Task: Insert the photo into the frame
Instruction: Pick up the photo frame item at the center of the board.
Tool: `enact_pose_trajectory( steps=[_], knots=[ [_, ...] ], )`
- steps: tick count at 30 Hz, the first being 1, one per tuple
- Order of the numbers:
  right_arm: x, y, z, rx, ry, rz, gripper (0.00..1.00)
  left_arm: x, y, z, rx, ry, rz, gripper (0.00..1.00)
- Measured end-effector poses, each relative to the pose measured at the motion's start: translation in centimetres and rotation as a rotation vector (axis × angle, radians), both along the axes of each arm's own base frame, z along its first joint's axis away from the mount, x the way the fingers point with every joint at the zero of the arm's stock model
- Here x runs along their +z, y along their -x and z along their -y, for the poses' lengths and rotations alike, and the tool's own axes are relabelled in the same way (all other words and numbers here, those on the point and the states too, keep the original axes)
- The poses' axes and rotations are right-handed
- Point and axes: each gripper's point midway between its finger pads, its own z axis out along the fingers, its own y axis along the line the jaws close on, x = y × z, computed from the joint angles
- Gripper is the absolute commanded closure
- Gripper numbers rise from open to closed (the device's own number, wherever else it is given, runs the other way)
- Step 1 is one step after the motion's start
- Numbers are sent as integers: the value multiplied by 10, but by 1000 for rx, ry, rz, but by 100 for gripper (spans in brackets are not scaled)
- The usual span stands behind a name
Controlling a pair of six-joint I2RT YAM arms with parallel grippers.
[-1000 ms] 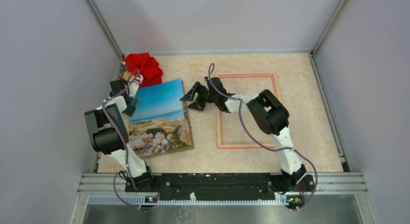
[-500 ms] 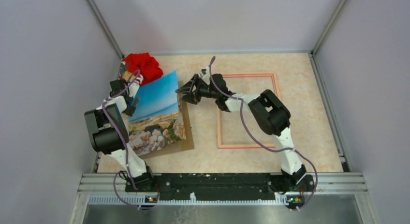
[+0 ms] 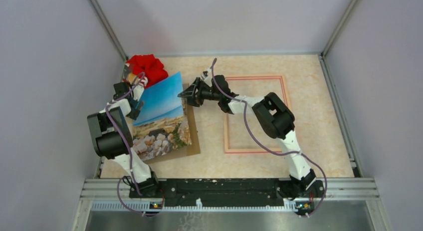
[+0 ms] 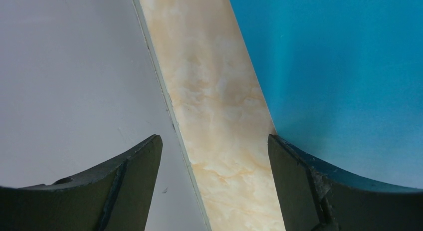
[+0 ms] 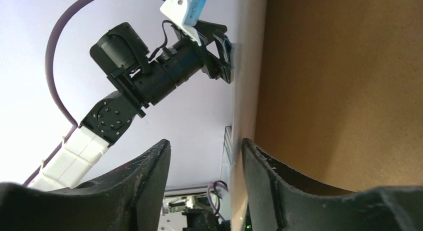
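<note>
Left arm: folding upright along the table's (image 3: 319, 158) left side, its left gripper (image 4: 214, 141) hanging wide open, gripping nothing, at the photo's (image 3: 162, 116) left edge.
Right arm: stretching leftward over the frame (image 3: 254, 151), its right gripper (image 5: 205, 143) straddling the photo's raised right edge, jaws apart and not pinching.
Photo: leaning tilted over the backing board (image 3: 195, 141), left of the frame.

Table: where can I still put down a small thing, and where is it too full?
Free: the table between the frame and the right wall; the near strip before frame and board; part of the frame's inside. Crowded: the left side, with cloth, photo and board.
</note>
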Motion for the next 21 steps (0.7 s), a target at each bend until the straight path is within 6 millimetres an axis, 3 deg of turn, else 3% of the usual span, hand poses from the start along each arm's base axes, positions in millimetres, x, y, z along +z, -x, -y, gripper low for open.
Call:
enact_pose_trajectory(
  steps=[4,13,18,21],
  knots=[
    [3,-3,2,-12,-19,-1,70,0,0,0,-5,-1,-2,15],
    [4,-9,8,-34,-41,-23,84,0,0,1,-15,-5,-6,16],
    [6,-9,8,-35,-50,-25,100,0,0,1,-17,-6,-7,16],
    [6,-10,9,-37,-48,-29,100,0,0,1,-19,-7,-9,16]
  ],
)
